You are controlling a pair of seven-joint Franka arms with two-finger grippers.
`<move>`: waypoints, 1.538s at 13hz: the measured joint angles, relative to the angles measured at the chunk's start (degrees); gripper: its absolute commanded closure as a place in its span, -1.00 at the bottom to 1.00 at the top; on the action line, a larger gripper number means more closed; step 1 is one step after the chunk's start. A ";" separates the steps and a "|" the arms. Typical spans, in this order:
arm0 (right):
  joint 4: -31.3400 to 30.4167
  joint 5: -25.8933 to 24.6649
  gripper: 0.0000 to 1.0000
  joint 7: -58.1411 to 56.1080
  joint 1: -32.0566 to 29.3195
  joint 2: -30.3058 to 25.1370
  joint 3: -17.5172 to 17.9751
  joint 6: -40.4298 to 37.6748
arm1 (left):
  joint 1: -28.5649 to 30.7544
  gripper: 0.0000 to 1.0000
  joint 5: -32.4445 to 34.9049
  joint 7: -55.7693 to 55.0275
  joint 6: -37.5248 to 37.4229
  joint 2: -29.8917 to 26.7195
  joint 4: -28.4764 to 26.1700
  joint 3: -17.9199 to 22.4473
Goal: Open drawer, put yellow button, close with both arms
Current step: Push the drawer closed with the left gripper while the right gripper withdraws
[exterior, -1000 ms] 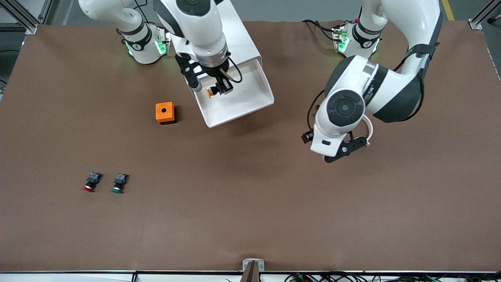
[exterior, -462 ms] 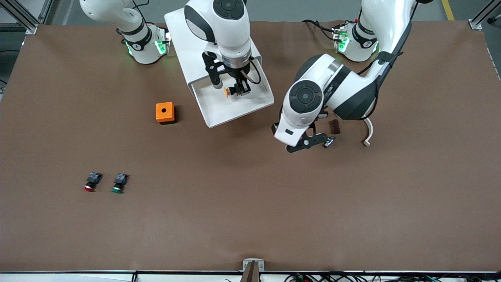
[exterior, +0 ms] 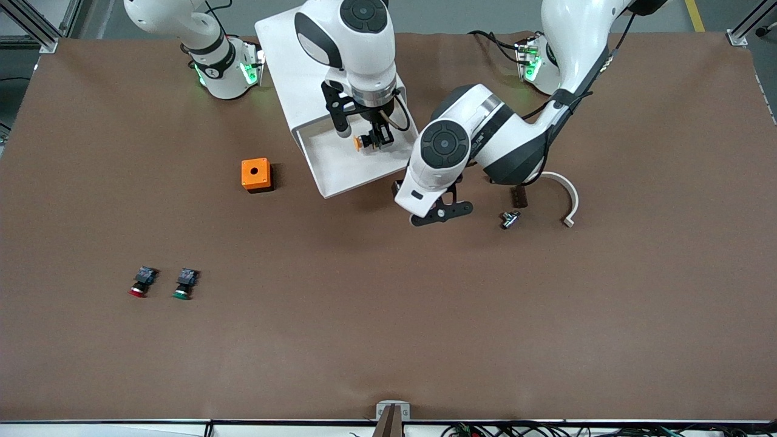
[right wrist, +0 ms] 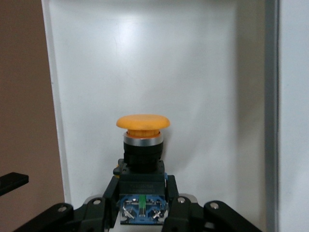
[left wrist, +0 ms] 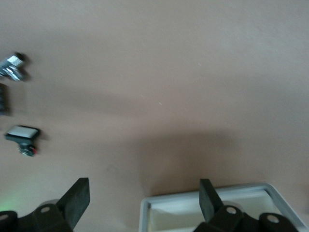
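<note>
**Yellow button over the open drawer, my other claw wide beside it**

The brown table (exterior: 388,340) spreads under me. On it, toward my right arm's end, stands the white cabinet (exterior: 291,67), and its top drawer (exterior: 340,173) is pulled out, the white tray bare and open.

My right arm reaches down over that tray. My right gripper (right wrist: 143,212) is clamped on the dark body of the yellow button (right wrist: 142,126), cap pointing away from my wrist, hanging above the drawer floor. From the front you see the same: my right gripper (exterior: 371,141) holds the yellow button (exterior: 359,143) over the tray.

My left gripper (left wrist: 145,195) hangs over the table just off the drawer's front corner, fingers (left wrist: 77,199) spread wide, gripping nothing.

Smaller things now. An orange box (exterior: 255,174) sits beside the drawer. A white curved piece (exterior: 567,197), a small dark block (exterior: 519,196) and a little metal part (exterior: 508,218) lie toward my left arm's end. Nearer the front camera, well apart, lie the red button (exterior: 141,283) and the green button (exterior: 184,284), side by side.
</note>
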 measured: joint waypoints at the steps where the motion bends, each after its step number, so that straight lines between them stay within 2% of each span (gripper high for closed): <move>1: 0.06 -0.02 -1.00 0.00 0.03 0.20 0.00 0.08 | -0.43 -1.00 -0.71 -0.15 0.29 0.03 0.00 -0.04; 5: 1.35 -1.61 -1.00 -5.63 0.06 0.34 -0.05 -0.14 | -3.00 -1.00 -2.00 -5.07 0.75 1.55 -0.02 -0.09; 10: 7.82 -1.69 -1.00 -34.44 -2.00 -0.74 -1.54 -11.43 | -4.25 -1.00 -4.60 -8.43 1.06 2.06 -0.03 -0.07; 16: 15.47 -1.71 -1.00 -70.83 -12.81 -1.98 -2.20 -24.22 | -8.80 -1.00 -8.64 -12.64 0.83 2.18 -0.77 -0.16; 20: 17.87 -2.07 -1.00 -91.49 -22.60 -1.99 -2.46 -27.03 | -10.45 -1.00 -11.95 -13.48 0.62 2.23 -1.47 -0.16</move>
